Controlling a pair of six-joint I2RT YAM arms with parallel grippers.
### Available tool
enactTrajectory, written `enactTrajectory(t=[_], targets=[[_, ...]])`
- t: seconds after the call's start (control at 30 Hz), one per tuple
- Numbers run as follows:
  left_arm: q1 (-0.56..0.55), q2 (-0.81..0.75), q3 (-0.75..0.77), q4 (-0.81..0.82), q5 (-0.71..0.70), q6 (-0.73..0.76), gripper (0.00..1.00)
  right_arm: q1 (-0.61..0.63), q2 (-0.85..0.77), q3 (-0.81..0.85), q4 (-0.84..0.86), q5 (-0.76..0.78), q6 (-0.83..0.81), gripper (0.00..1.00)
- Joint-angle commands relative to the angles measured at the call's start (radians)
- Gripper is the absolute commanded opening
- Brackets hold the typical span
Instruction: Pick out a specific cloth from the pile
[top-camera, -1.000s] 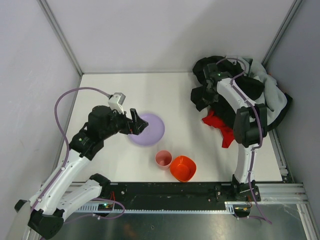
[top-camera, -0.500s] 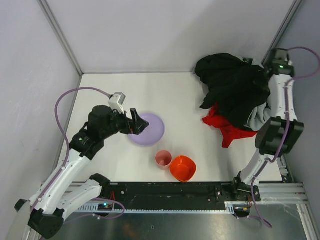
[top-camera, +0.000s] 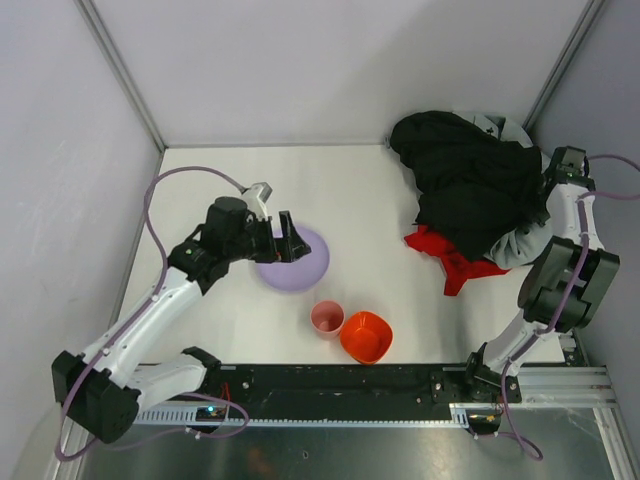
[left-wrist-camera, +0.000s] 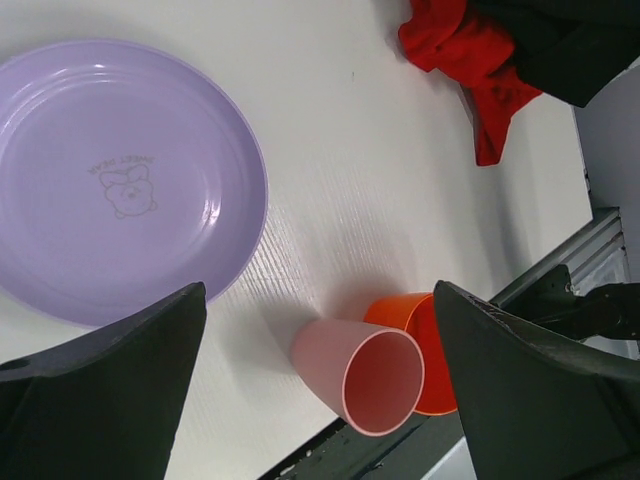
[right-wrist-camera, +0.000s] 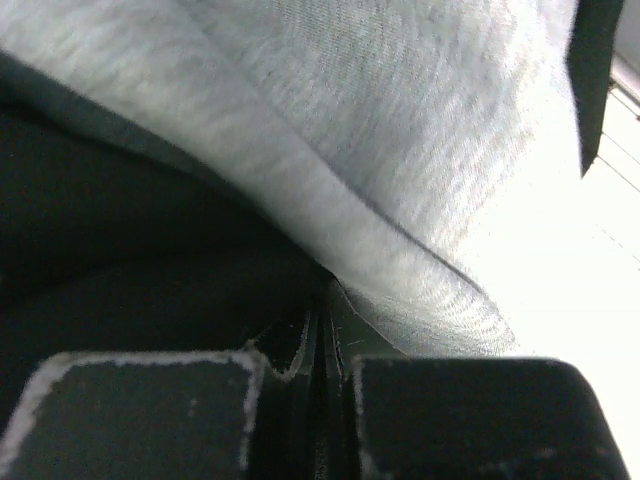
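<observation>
The red cloth (top-camera: 450, 255) lies flat on the table, half tucked under the front edge of the pile (top-camera: 475, 180). It also shows in the left wrist view (left-wrist-camera: 470, 60). The pile is a heap of black and light grey fabric at the back right. My right gripper (top-camera: 553, 185) is at the pile's right edge, well apart from the red cloth. It is shut (right-wrist-camera: 325, 330) on a fold of the pile's fabric, black (right-wrist-camera: 120, 250) to its left and grey (right-wrist-camera: 400, 150) above it. My left gripper (top-camera: 285, 240) hangs open and empty (left-wrist-camera: 318, 300) over the purple plate's edge.
A purple plate (top-camera: 310, 268) lies at table centre-left, also in the left wrist view (left-wrist-camera: 120, 120). A pink cup (top-camera: 326, 318) and an orange bowl (top-camera: 365, 337) stand near the front edge, touching; both show in the left wrist view, cup (left-wrist-camera: 360, 375) and bowl (left-wrist-camera: 425, 325). Walls enclose the table.
My right gripper swung from the pile's top left to its right edge, dragging black fabric over the grey. My left gripper shifted slightly right and back over the plate.
</observation>
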Motion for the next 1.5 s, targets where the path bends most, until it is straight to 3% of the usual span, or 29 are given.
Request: enactTrajectory(t=[0.0, 0.33, 0.83, 1.47], targets=[[-0.008, 0.065, 0.073, 0.033, 0.058, -0.046, 1.00, -0.004, 0.142, -0.045, -0.004, 0.006, 0.014, 0.00], [-0.053, 0.338, 0.228, 0.041, 0.122, -0.108, 1.00, -0.004, 0.294, -0.092, 0.045, -0.053, 0.002, 0.00], [-0.199, 0.867, 0.602, 0.085, 0.221, -0.252, 1.00, -0.004, 0.243, -0.131, 0.070, -0.114, -0.015, 0.00], [-0.234, 1.389, 1.000, 0.301, 0.381, -0.579, 0.99, -0.020, 0.222, -0.144, 0.078, -0.166, -0.027, 0.00]])
